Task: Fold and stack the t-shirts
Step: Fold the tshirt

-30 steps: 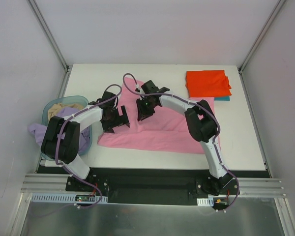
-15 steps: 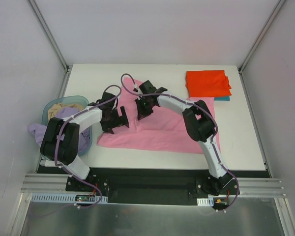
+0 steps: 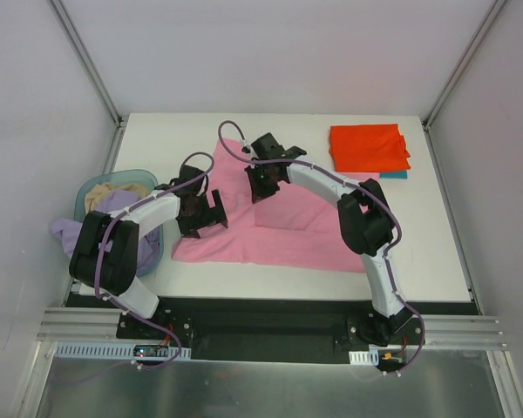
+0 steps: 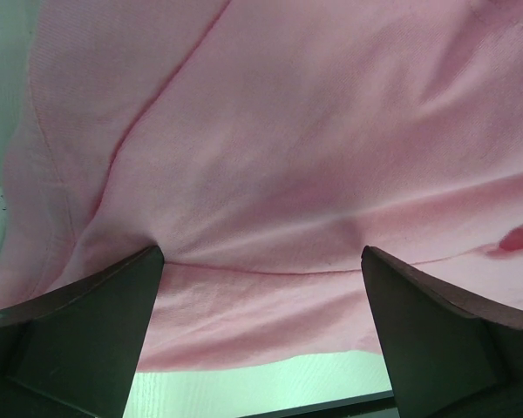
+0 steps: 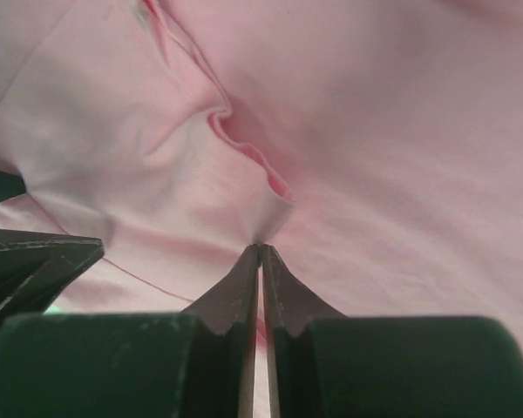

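The bright pink t-shirt (image 3: 296, 235) lies spread across the middle of the table. My right gripper (image 3: 260, 190) is over its upper left part and is shut on a small raised pinch of the pink cloth (image 5: 275, 209), which peaks at the fingertips (image 5: 260, 247). My left gripper (image 3: 213, 212) hangs open at the shirt's left edge. In the left wrist view its fingers (image 4: 113, 305) straddle a fold of pink cloth (image 4: 288, 131) without holding it. An orange-red folded t-shirt (image 3: 369, 148) lies on a teal one (image 3: 395, 174) at the back right. A lavender t-shirt (image 3: 67, 232) hangs over the basket.
The round light-blue basket (image 3: 89, 188) stands at the left table edge with beige cloth (image 3: 113, 190) inside. White enclosure walls rise on three sides. Bare white table (image 4: 261, 383) shows just below the pink hem by the left gripper.
My right gripper has shut on the pink cloth and shifted slightly back and right, pulling the shirt's upper left part with it. The left gripper stays open and has barely moved.
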`<action>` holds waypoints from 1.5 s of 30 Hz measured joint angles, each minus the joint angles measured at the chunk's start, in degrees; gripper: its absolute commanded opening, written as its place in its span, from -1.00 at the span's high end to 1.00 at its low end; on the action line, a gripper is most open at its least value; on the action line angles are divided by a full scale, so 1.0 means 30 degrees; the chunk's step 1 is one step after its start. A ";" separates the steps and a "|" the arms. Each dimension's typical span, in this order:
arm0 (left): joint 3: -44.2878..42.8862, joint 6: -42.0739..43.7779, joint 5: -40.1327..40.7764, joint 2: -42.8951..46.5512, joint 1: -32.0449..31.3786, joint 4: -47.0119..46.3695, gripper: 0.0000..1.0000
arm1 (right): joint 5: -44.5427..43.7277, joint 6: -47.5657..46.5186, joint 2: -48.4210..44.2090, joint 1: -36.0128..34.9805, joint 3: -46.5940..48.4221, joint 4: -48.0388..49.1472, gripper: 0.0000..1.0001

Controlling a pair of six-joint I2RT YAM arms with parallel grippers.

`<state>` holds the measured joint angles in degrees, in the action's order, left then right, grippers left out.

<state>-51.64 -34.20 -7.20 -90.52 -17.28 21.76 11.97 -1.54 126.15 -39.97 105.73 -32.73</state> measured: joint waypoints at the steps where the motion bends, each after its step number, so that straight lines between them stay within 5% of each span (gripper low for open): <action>1: 0.0000 0.0000 0.0000 0.0007 0.0000 0.0000 -0.99 | -0.0073 -0.0029 0.0000 0.0036 -0.0051 -0.0117 0.70; 3: 0.0007 0.0000 0.0000 0.0029 0.0007 0.0015 -0.99 | -0.0248 -0.0058 0.0000 0.0131 -0.0131 -0.0386 0.53; 4: 0.0007 0.0000 0.0000 0.0036 0.0007 0.0044 -0.99 | -0.0321 -0.0051 0.0000 0.0182 -0.0189 -0.0437 0.18; 6: 0.0007 0.0000 -0.0007 0.0044 0.0007 0.0073 -0.98 | -0.0466 -0.0022 -0.0007 0.0270 -0.0240 -0.0634 -0.15; 7: 0.0007 0.0000 -0.0015 0.0051 0.0007 0.0080 -0.98 | -0.0554 -0.0095 -0.0044 0.0321 -0.0357 -0.0627 -0.53; 9: 0.0007 0.0015 -0.0022 0.0066 0.0007 0.0087 -0.99 | -0.0597 -0.0022 -0.0277 0.0393 -0.0721 -0.0750 -0.69; 10: 0.0000 0.0022 -0.0022 0.0073 0.0007 0.0095 -0.99 | -0.0576 -0.0058 -0.0510 0.0444 -0.1056 -0.0743 -0.95; 24: -0.3206 0.0255 -0.0452 -0.0233 -0.0131 0.0466 -0.99 | -0.1086 0.0488 -1.2123 0.2018 -1.1919 0.0364 -0.94; 29: -0.4182 0.0313 -0.0423 -0.1989 -0.0124 0.0095 -0.99 | -0.0925 0.1552 -1.4112 0.4255 -1.6393 0.0627 -0.94; 35: -0.2616 0.0146 -0.0364 -0.2535 -0.0124 0.0117 -0.99 | -0.1566 0.2390 -1.4047 0.5056 -1.8833 0.0444 -0.94; 45: 0.2324 -0.0845 -0.0262 0.2127 -0.0124 -0.0488 -0.99 | -0.1348 0.4189 -1.7121 0.4408 -2.2564 0.0998 -0.93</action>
<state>-44.66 -36.73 -7.99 -84.14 -17.65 20.29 7.92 11.03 74.78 -26.74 38.04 -29.74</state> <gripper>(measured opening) 0.993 0.968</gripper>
